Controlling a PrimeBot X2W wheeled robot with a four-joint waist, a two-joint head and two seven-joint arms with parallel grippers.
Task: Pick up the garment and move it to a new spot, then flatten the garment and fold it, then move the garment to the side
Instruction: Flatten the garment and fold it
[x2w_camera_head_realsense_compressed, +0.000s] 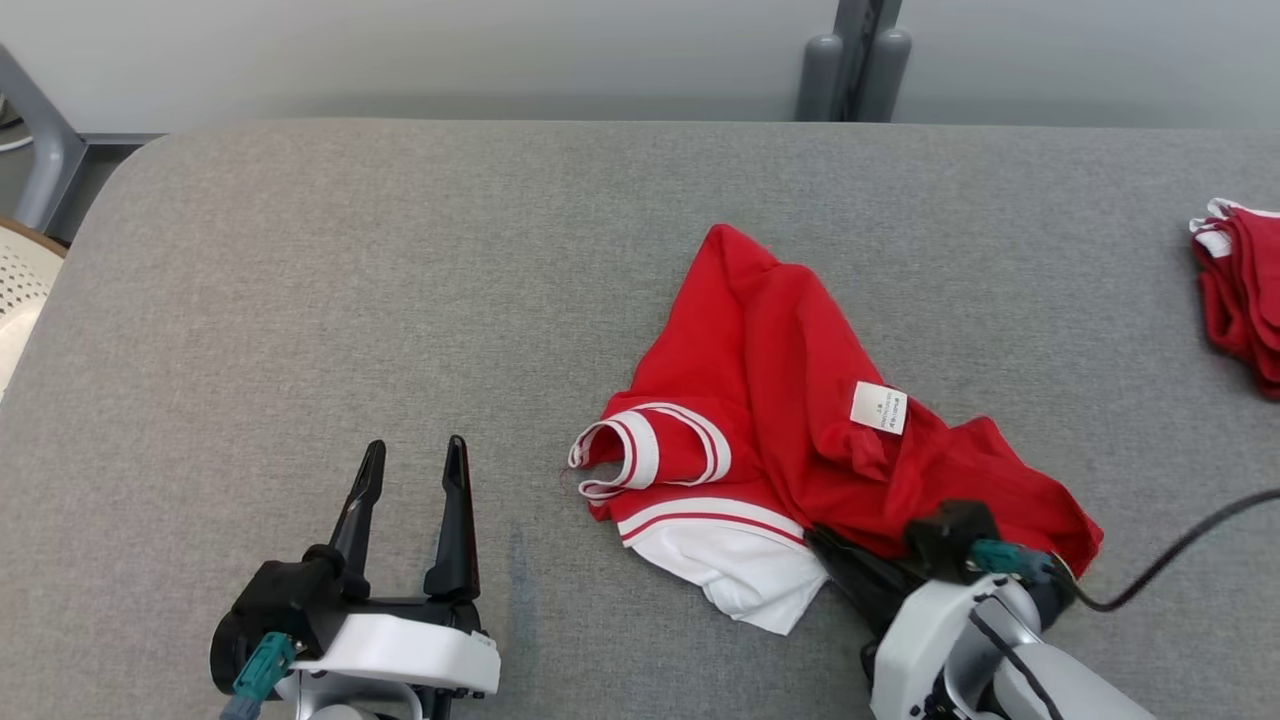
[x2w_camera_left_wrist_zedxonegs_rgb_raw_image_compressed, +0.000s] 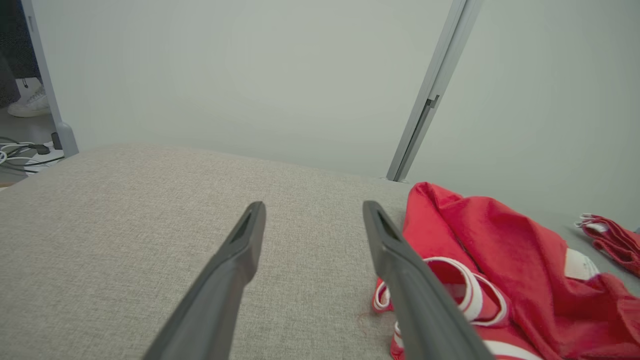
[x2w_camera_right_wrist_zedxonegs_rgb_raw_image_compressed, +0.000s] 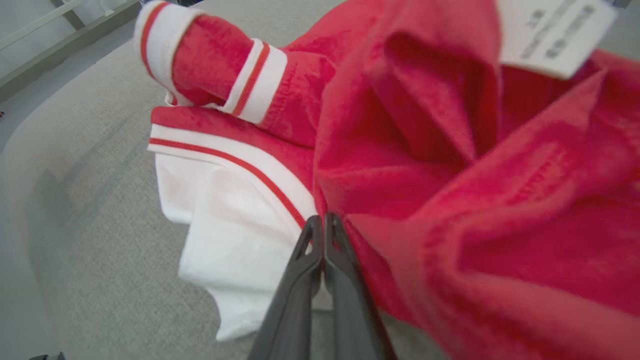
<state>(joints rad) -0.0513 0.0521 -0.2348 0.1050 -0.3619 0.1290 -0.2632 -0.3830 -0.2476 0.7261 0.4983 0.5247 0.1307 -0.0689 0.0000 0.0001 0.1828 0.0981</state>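
On the grey table (x2w_camera_head_realsense_compressed: 300, 300), the garment (x2w_camera_head_realsense_compressed: 780, 380) lies right of centre in a loose, crumpled heap. It is a red top with white striped trim; one cuff (x2w_camera_head_realsense_compressed: 640, 450) curls open on its left, a white panel (x2w_camera_head_realsense_compressed: 740, 575) pokes out at the near edge, and the care label (x2w_camera_head_realsense_compressed: 879, 407) faces up, so part of it seems turned inside out. Nothing is flattened and no deliberate fold shows.

The right gripper (x2w_camera_right_wrist_zedxonegs_rgb_raw_image_compressed: 320, 220) is at the near edge of the heap, its fingers pressed tight together where the white panel meets the red cloth. The wrist view suggests a pinch on that edge, though the thin fabric between the tips is hard to make out. The garment rests on the table all over and no part looks lifted.

The left gripper (x2w_camera_head_realsense_compressed: 416, 443) hovers above bare table well to the left, fingers spread wide and holding nothing.

My reading is that the task is at its very start: the grasp for the first pick-up seems made, but the lift and move to a new spot, the flattening, the folding and the final shift aside are all left. Another red pile (x2w_camera_head_realsense_compressed: 1240, 290) sits at the far right edge, well apart.
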